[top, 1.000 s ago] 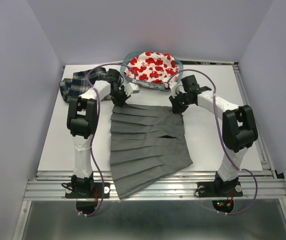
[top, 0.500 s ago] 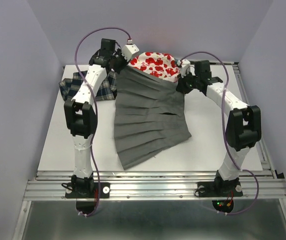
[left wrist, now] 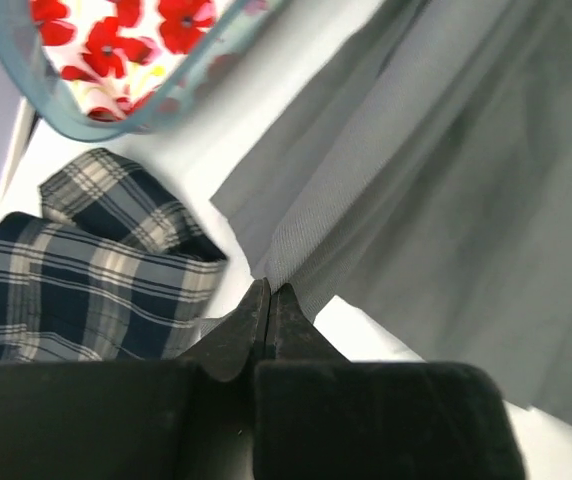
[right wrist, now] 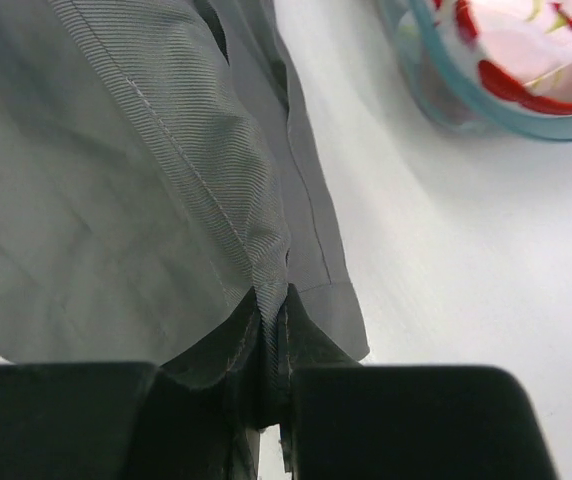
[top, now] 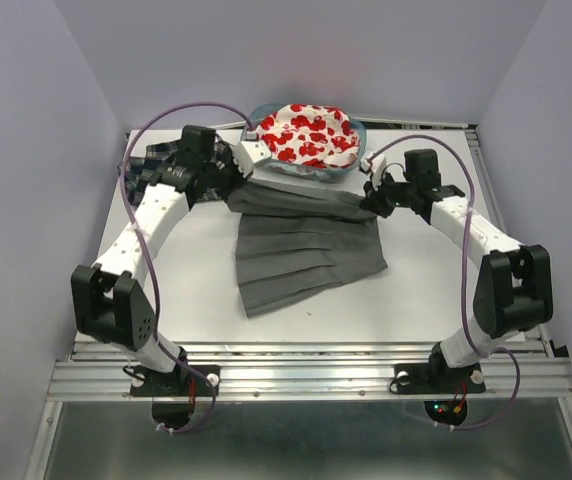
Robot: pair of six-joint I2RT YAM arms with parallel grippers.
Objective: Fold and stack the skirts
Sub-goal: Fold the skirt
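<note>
The grey pleated skirt (top: 306, 250) lies mid-table, its far edge bunched and raised between my two grippers. My left gripper (top: 234, 188) is shut on the skirt's far left corner (left wrist: 296, 240), fingertips pinched together (left wrist: 269, 300). My right gripper (top: 369, 203) is shut on the far right corner, with cloth between its jaws (right wrist: 274, 320). The plaid skirt (top: 146, 172) lies at the far left, partly hidden by my left arm, and shows folded in the left wrist view (left wrist: 86, 280). The red-print skirt (top: 306, 135) fills the teal basket.
The teal basket (top: 358, 160) stands at the back centre, just beyond the grey skirt; its rim shows in the left wrist view (left wrist: 116, 125) and the right wrist view (right wrist: 486, 110). The table's front edge meets a metal rail (top: 306, 355).
Both grippers lifted the grey skirt's far edge, drew it toward the back, and kept it raised. The skirt's near hem slid off the front edge onto the table. My left arm's elbow swung left.
</note>
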